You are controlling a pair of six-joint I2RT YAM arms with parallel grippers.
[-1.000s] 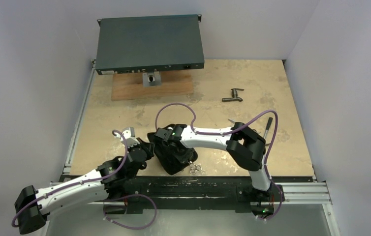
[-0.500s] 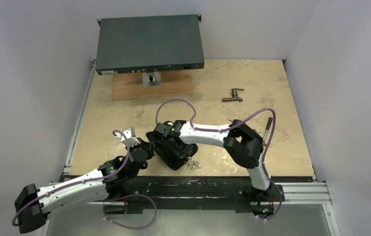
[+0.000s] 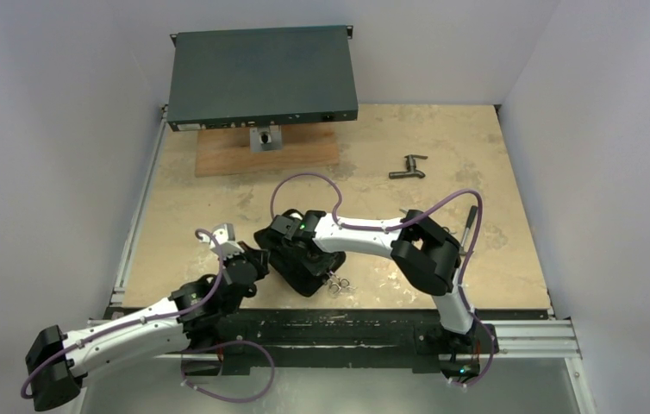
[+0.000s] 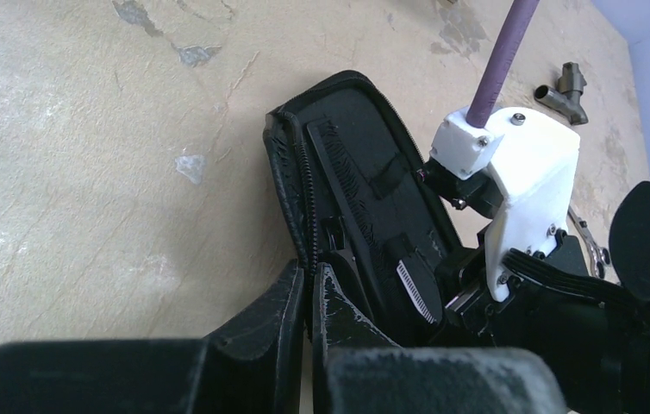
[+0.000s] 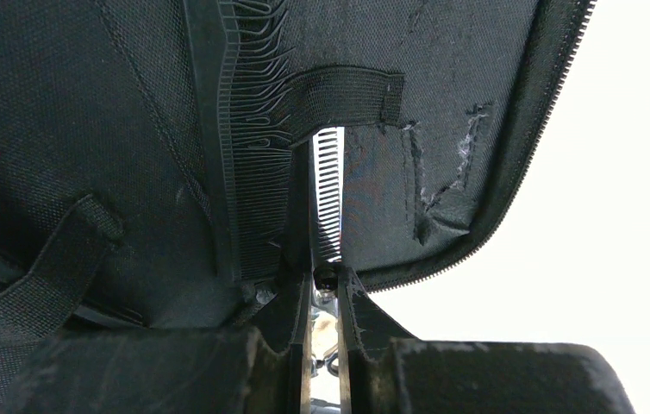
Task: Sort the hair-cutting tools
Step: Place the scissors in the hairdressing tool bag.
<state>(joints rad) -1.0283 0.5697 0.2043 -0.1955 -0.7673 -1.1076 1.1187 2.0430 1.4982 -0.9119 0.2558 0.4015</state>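
A black zip case (image 3: 291,269) lies open near the table's front edge. Inside it a slim black comb (image 4: 346,179) sits beside an elastic strap (image 5: 343,93). My right gripper (image 5: 326,278) is shut on the silver scissors (image 5: 328,194) at their pivot. Their toothed blade points into the case, up to the strap, beside the comb (image 5: 248,129). The scissors' ring handles (image 3: 339,283) stick out past my right gripper (image 3: 321,272). My left gripper (image 4: 311,272) is shut on the case's zipper rim (image 4: 303,185), at the case's left side (image 3: 257,261).
A dark T-shaped fitting (image 3: 408,166) lies at the back right, and a thin dark tool (image 3: 471,217) lies by the right arm's elbow. A flat dark box (image 3: 261,76) rests on a wooden board (image 3: 304,157) at the back. Table rails run along the front.
My right gripper has carried the scissors a little left and away from the front edge, deeper into the case. The left gripper has kept its hold on the rim.
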